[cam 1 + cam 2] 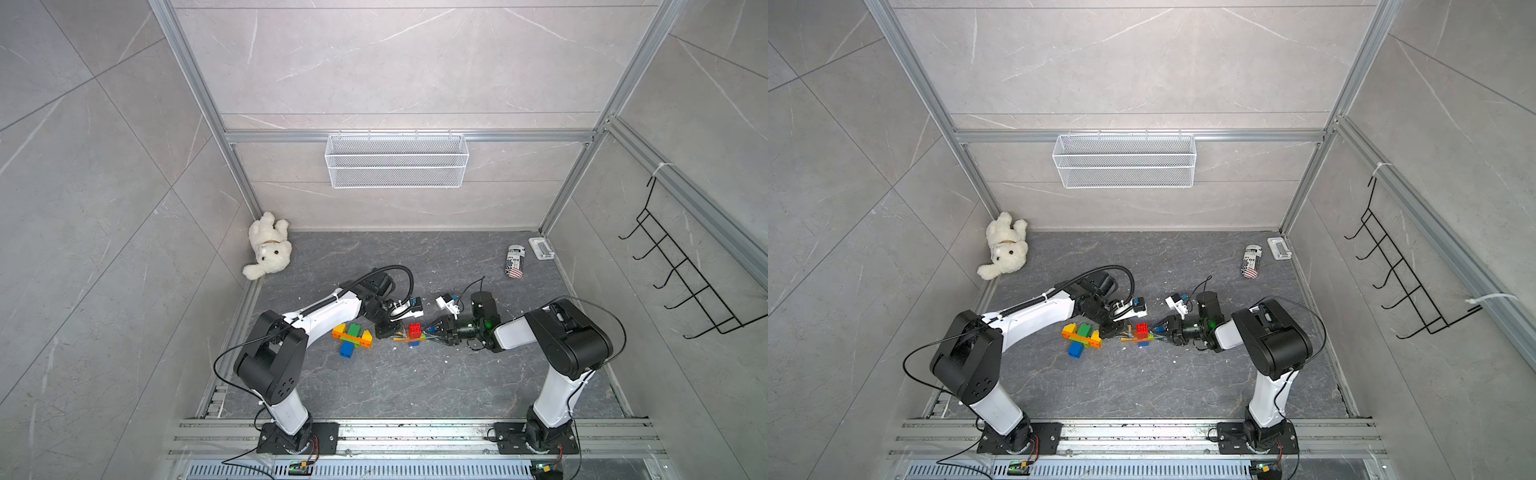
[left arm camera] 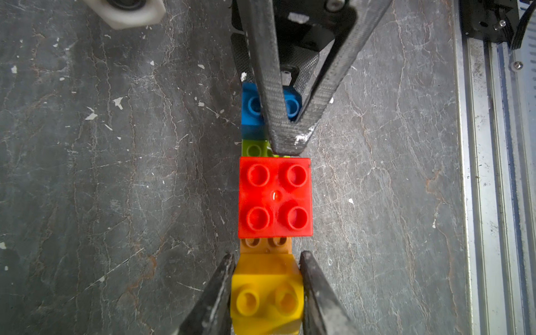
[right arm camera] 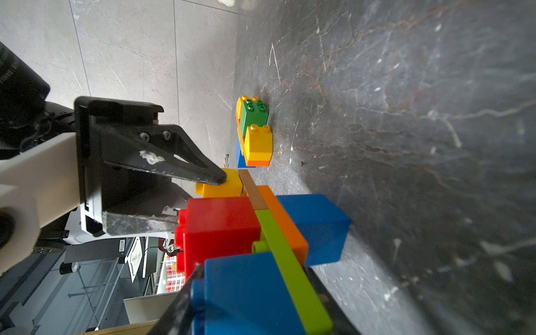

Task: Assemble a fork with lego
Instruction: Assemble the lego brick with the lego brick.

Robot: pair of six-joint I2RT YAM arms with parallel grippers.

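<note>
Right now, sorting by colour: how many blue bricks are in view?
3. One blue brick in the loose cluster; one under the held assembly's orange plate; one at its end, in the right gripper. More may be hidden.

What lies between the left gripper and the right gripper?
The left wrist view shows a red brick between them, a lime plate and a brownish plate peeking at its ends.
</note>
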